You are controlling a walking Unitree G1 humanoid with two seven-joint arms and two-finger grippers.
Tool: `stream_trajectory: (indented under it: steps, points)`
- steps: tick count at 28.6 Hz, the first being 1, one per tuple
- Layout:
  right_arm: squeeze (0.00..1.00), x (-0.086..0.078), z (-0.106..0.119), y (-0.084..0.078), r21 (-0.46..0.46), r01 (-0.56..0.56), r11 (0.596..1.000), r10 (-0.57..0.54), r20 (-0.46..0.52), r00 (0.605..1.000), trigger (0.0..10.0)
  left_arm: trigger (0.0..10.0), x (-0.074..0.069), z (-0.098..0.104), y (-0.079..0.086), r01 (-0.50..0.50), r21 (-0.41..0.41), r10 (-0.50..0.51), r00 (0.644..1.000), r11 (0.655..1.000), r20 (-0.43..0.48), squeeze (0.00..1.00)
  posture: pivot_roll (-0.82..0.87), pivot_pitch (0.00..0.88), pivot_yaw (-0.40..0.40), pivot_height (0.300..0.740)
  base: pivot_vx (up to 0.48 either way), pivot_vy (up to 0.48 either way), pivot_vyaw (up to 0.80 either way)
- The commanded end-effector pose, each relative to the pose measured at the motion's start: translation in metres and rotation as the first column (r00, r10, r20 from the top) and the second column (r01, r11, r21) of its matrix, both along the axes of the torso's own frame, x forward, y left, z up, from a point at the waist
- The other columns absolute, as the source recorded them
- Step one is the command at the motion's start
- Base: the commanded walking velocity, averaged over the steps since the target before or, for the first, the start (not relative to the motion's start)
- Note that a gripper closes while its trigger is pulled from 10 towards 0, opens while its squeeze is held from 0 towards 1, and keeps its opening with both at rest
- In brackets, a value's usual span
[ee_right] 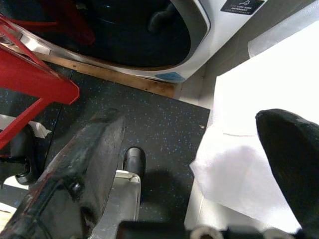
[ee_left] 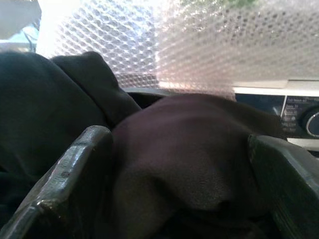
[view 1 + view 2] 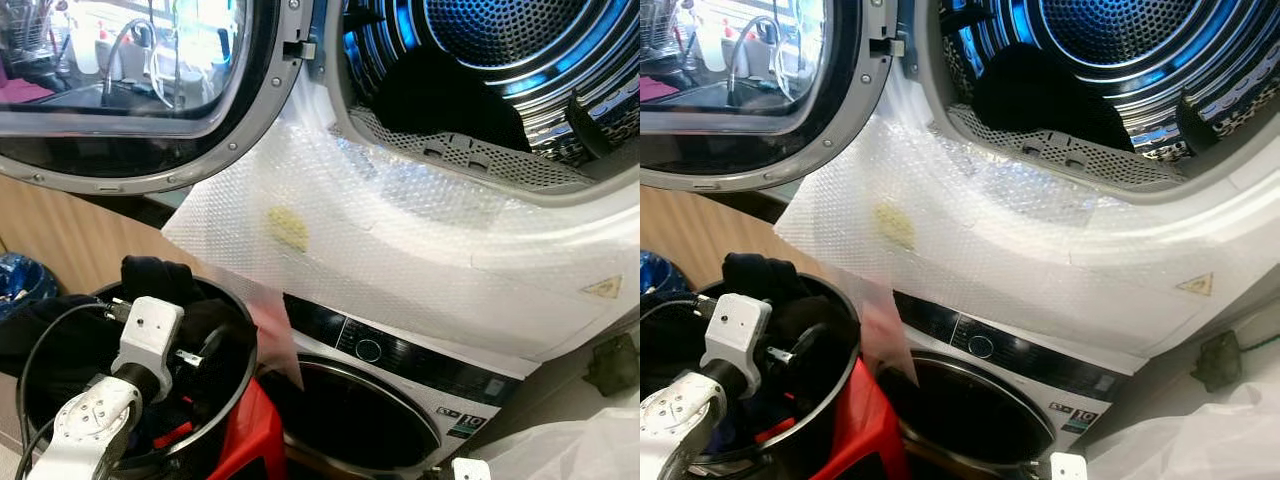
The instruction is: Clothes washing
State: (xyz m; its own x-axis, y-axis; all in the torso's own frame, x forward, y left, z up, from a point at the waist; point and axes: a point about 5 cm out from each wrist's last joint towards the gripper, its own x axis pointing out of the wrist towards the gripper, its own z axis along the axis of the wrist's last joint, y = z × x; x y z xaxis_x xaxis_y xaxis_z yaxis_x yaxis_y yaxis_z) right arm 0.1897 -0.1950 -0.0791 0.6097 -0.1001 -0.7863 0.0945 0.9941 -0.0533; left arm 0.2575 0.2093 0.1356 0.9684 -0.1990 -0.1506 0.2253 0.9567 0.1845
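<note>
Lower left: my left tool, fingers spread around dark clothes in the black basket.
Right tool: open, empty.

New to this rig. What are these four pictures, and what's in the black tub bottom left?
They come from a humanoid robot doing laundry. The two wide pictures are its head camera's two eyes, looking down at stacked machines: an upper drum with its door swung open and dark cloth inside, bubble wrap over the front, and a lower machine below.

The black tub is a laundry basket on a red stand. The left gripper reaches into it; its wrist camera shows the two black fingers spread around a dark garment.

The right gripper hangs open over the floor, holding nothing.
</note>
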Motion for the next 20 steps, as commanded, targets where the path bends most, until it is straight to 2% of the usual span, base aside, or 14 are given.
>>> stream_trajectory:
  steps: [1, 4, 7, 12, 17, 20]
  points:
    - [0.0, -0.003, -0.001, -0.007, -0.015, 0.011, 1.0, -0.011, -0.012, 1.0, 10.0, 10.0, 0.004, -0.002, -0.005, 0.019, 0.012, -0.019, 1.0, 1.0, -0.014, 0.0, 0.15, 0.094, -0.158, 0.74, 0.0, 0.0, 0.0]
    - [0.0, -0.003, -0.001, -0.008, -0.016, 0.011, 1.0, -0.011, -0.011, 1.0, 10.0, 10.0, 0.008, -0.005, -0.006, 0.01, 0.017, -0.01, 0.999, 1.0, -0.031, 0.0, 0.15, 0.089, -0.156, 0.74, 0.0, 0.0, 0.0]
    - [0.0, -0.004, -0.001, -0.008, -0.02, 0.009, 1.0, -0.009, -0.011, 1.0, 10.0, 10.0, 0.011, -0.01, -0.002, -0.042, 0.041, 0.044, 0.997, 0.998, -0.064, 0.0, 0.14, 0.08, -0.15, 0.74, 0.0, 0.0, 0.0]
    - [0.0, -0.006, -0.001, -0.009, -0.022, 0.011, 1.0, -0.011, -0.014, 1.0, 10.0, 10.0, 0.008, -0.017, 0.005, -0.11, 0.088, 0.121, 0.983, 0.99, -0.139, 0.0, 0.14, 0.068, -0.146, 0.74, 0.0, 0.0, 0.0]
    - [0.0, -0.006, -0.002, -0.009, -0.023, 0.005, 1.0, -0.006, -0.019, 1.0, 10.0, 10.0, 0.005, -0.022, 0.007, -0.101, 0.126, 0.125, 0.972, 0.987, -0.198, 0.0, 0.16, 0.058, -0.145, 0.74, 0.0, 0.0, 0.0]
    - [0.0, -0.005, -0.002, -0.006, -0.026, -0.012, 1.0, 0.011, -0.017, 1.0, 10.0, 10.0, 0.004, -0.024, 0.012, -0.122, 0.179, 0.161, 0.962, 0.976, -0.219, 0.0, 0.16, 0.055, -0.143, 0.74, 0.0, 0.0, 0.0]
